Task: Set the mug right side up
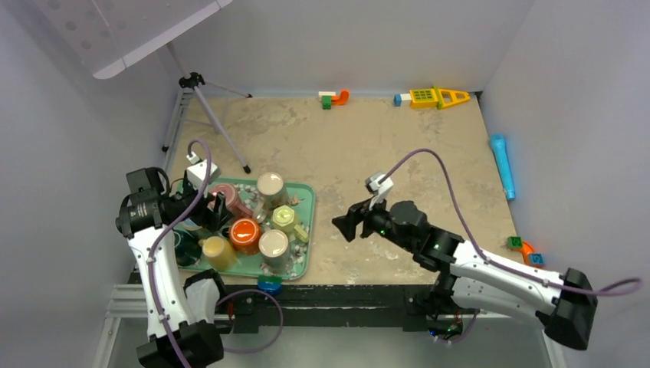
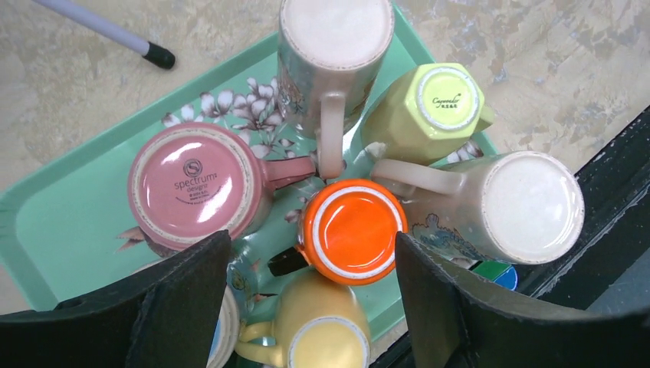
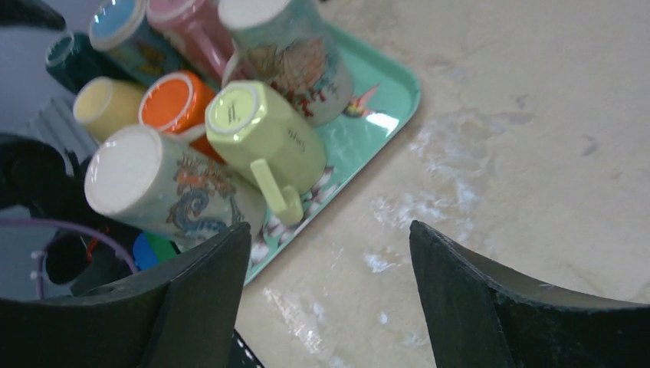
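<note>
Several mugs stand bottom up, packed together on a green floral tray [image 1: 310,218]: an orange mug [image 2: 352,230], a pink one [image 2: 192,186], a lime one [image 2: 441,100], a yellow one [image 2: 326,337] and two cream ones [image 2: 529,207]. My left gripper [image 2: 313,239] hangs open above the tray. The orange mug's base lies between and below its fingers, with nothing gripped. My right gripper [image 3: 329,228] is open over bare table just right of the tray [image 3: 391,100]. The lime mug [image 3: 268,138] and the orange mug [image 3: 172,103] are up and to the left of it.
A tripod leg [image 1: 222,126] reaches onto the table behind the tray. Toy pieces [image 1: 433,97] lie along the back wall. A blue cylinder [image 1: 502,165] and small blocks [image 1: 525,249] sit at the right edge. A blue-green object [image 1: 268,285] sits at the front edge below the tray.
</note>
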You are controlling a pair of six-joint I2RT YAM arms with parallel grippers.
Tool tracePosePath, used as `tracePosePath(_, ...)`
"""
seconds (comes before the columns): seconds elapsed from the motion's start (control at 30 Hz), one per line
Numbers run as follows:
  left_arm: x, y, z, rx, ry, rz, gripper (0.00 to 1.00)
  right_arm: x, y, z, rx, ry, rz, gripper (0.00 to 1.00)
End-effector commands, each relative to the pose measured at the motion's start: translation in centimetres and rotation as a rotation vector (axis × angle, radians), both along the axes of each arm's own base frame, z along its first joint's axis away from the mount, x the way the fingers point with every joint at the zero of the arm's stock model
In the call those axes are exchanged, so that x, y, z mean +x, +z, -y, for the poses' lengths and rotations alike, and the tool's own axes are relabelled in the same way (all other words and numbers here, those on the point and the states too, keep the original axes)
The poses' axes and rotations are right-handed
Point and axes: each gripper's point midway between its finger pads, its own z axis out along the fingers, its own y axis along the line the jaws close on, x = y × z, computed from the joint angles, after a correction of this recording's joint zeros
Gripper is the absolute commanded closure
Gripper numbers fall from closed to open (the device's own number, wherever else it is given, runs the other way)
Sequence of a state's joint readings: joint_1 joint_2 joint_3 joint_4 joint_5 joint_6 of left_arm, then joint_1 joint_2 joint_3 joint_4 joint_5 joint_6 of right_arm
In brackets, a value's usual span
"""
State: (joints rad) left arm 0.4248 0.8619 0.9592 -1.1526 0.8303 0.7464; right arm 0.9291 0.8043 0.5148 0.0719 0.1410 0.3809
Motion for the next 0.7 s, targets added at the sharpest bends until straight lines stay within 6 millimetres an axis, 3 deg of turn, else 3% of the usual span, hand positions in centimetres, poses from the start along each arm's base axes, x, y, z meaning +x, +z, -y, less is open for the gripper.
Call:
tracePosePath(0.0,-0.5,3.0,1.3,-0.001,-0.067,0.120,0.18,-0.6,-0.6,-3.4,-0.038,0.033,0.005,0.25)
tracePosePath(0.07,-0.7,3.5,1.4,-0.004,-0.067,0.129,0.17,-2.0,-0.9,-5.6,-0.047,0.092,0.012,0.31)
tracePosePath(0.2,-0.6,4.0,1.7,-0.026,-0.071,0.125,0.17,-4.5,0.2,-9.8,-0.038,0.169,0.079,0.32)
tracePosePath(0.37,0.1,4.4,1.7,-0.073,-0.060,0.097,0.17,-2.9,-3.5,-13.3,-0.141,0.132,0.036,0.34)
tracePosePath(0.4,0.2,4.5,1.8,-0.083,-0.060,0.095,0.17,-2.7,-5.2,-13.9,-0.187,0.132,0.016,0.34)
tracePosePath(0.47,0.2,4.7,1.9,-0.093,-0.059,0.093,0.17,-2.3,-6.8,-14.6,-0.231,0.125,-0.002,0.36)
tracePosePath(0.67,0.3,4.8,1.9,-0.099,-0.060,0.094,0.17,-1.5,-8.9,-15.3,-0.276,0.103,-0.016,0.40)
